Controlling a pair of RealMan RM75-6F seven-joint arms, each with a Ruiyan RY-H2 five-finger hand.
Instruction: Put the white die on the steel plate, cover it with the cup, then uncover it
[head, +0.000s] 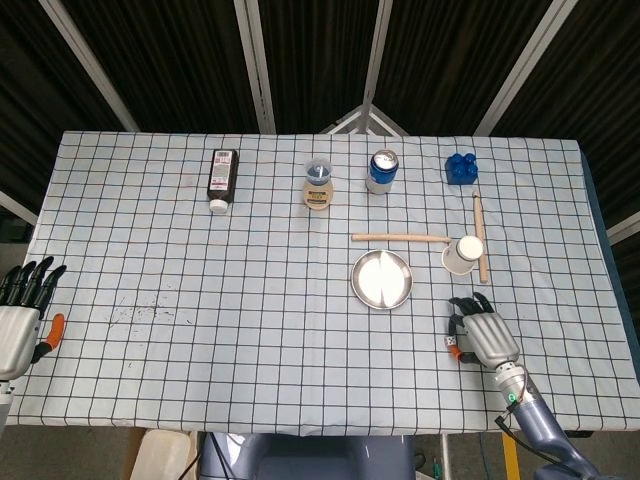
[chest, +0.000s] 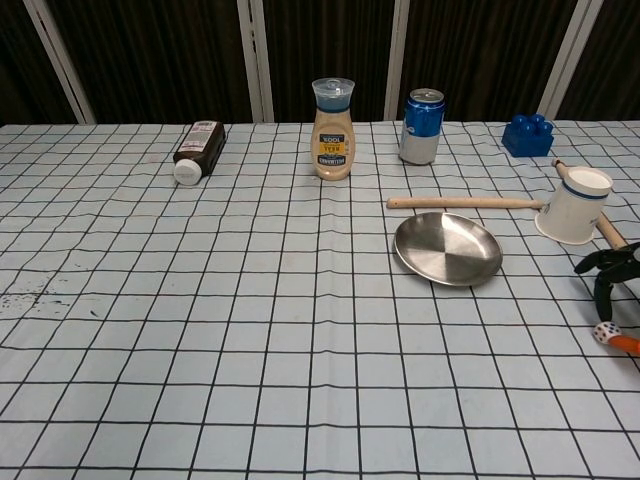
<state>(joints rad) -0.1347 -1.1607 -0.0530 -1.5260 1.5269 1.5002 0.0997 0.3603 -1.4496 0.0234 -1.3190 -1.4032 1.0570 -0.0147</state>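
Note:
The white die (chest: 603, 333) lies on the cloth near the table's front right, also seen small in the head view (head: 451, 342). My right hand (head: 482, 336) rests just right of it, fingers spread. In the chest view its dark fingers (chest: 604, 285) arch above the die and its orange thumb tip (chest: 624, 345) lies against the die's right side. The steel plate (head: 381, 279) (chest: 447, 248) sits bare to the left. The white paper cup (head: 463, 254) (chest: 574, 205) stands upside down beyond the hand. My left hand (head: 25, 310) hovers open at the far left edge.
Two wooden sticks (head: 402, 237) (head: 479, 235) lie beside the cup. At the back stand a dark bottle (head: 221, 178) lying flat, a sauce bottle (head: 318, 185), a blue can (head: 382, 171) and a blue brick (head: 460, 167).

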